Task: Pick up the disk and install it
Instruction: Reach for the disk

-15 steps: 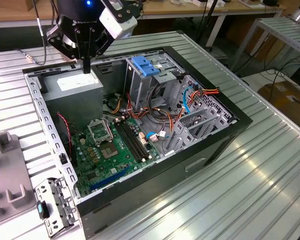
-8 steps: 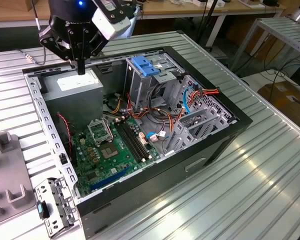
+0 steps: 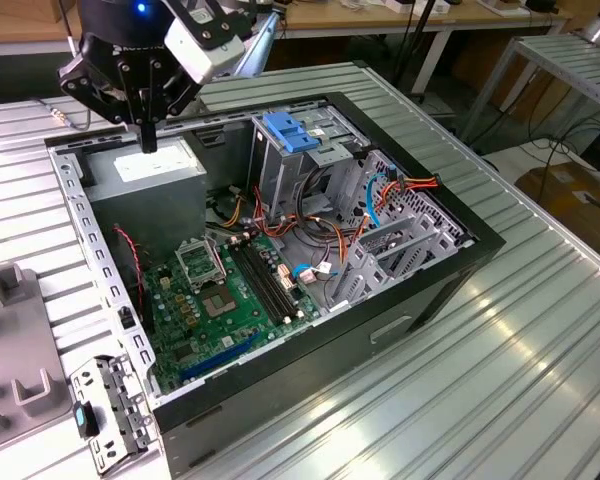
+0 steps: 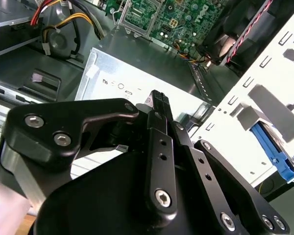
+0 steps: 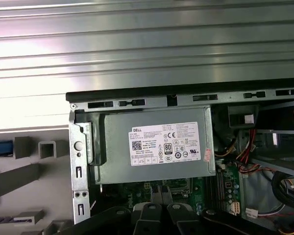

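A black metal gripper [image 3: 148,140] of bolted, jointed links is held over the exterior view's upper left corner of an open black desktop computer case [image 3: 460,250]. Its two fingers are seen pressed together into one narrow tip, with nothing clamped between them; the same closed tip is seen in both wrist views [image 4: 157,98] [image 5: 164,213].

Directly beneath it, a large grey sheet-metal power-supply box [image 3: 145,175] [image 5: 154,152] is seated in the case. A white rectangular sticker [image 5: 166,143] with black print, barcodes and small certification marks is fixed to its top.

Beside the box, a green circuit board [image 3: 230,290] with black slots is laid flat. A grey perforated metal cage with a blue plastic top [image 3: 290,150] is mounted past it, with orange, red and yellow cables [image 3: 310,215] looped nearby.

The case is set on a ribbed, shiny aluminium table [image 3: 540,330]. A matte grey moulded fixture [image 5: 34,176] is placed outside the case, and a blue strip [image 5: 1,148] is seen on it at the edge of the first wrist view; whether this is part of the disk cannot be told.
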